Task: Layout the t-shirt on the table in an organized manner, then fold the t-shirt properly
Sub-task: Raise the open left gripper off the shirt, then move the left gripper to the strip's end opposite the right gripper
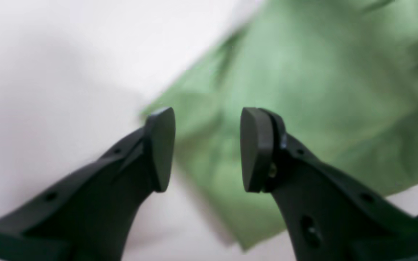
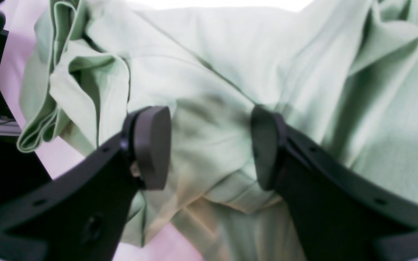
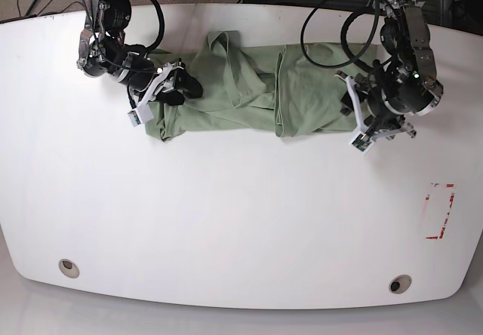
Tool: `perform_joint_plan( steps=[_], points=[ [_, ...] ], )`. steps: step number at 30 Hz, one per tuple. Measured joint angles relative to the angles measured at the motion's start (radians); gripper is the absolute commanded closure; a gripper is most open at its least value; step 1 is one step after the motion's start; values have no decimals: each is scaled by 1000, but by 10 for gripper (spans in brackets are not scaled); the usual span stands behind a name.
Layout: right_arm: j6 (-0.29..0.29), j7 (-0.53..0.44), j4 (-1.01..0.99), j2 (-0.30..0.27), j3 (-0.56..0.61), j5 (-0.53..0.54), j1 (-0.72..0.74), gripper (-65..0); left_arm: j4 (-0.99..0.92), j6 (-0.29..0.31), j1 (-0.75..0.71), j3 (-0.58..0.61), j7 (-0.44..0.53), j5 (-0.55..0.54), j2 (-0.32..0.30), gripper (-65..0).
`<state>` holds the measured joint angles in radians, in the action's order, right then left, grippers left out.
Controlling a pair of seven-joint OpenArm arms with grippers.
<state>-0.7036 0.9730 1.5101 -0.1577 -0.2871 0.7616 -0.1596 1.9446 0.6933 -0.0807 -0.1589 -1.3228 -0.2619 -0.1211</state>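
Note:
The pale green t-shirt (image 3: 249, 93) lies crumpled in a long band across the far half of the white table (image 3: 226, 222). My right gripper (image 3: 177, 86) is at the shirt's left end. In the right wrist view it (image 2: 210, 148) is open, its fingers standing either side of a bunched fold of the t-shirt (image 2: 212, 72). My left gripper (image 3: 355, 120) is at the shirt's right end. In the left wrist view it (image 1: 207, 148) is open and empty, just above a corner of the t-shirt (image 1: 303, 83) and the bare table (image 1: 67, 72). That view is blurred.
Two round grommet holes (image 3: 69, 268) (image 3: 399, 284) sit near the table's front edge. A red-marked rectangle (image 3: 440, 211) is at the right. Cables and both arm bases stand along the far edge.

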Motion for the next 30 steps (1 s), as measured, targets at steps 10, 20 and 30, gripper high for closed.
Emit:
perform_joint_plan(
  steps=[10, 20, 30],
  points=[
    [0, 0, 0, 0, 0, 0, 1, -335, -19, 4, -66, 38, 106, -18, -41, -83],
    [0, 7, 0, 0, 0, 0, 6, -335, -64, 4, -76, -29, 112, 86, -37, -81],
    [0, 7, 1, 0, 0, -2, 6, -336, -202, 3, -72, -141, 145, 108, -82, -81]
  ],
)
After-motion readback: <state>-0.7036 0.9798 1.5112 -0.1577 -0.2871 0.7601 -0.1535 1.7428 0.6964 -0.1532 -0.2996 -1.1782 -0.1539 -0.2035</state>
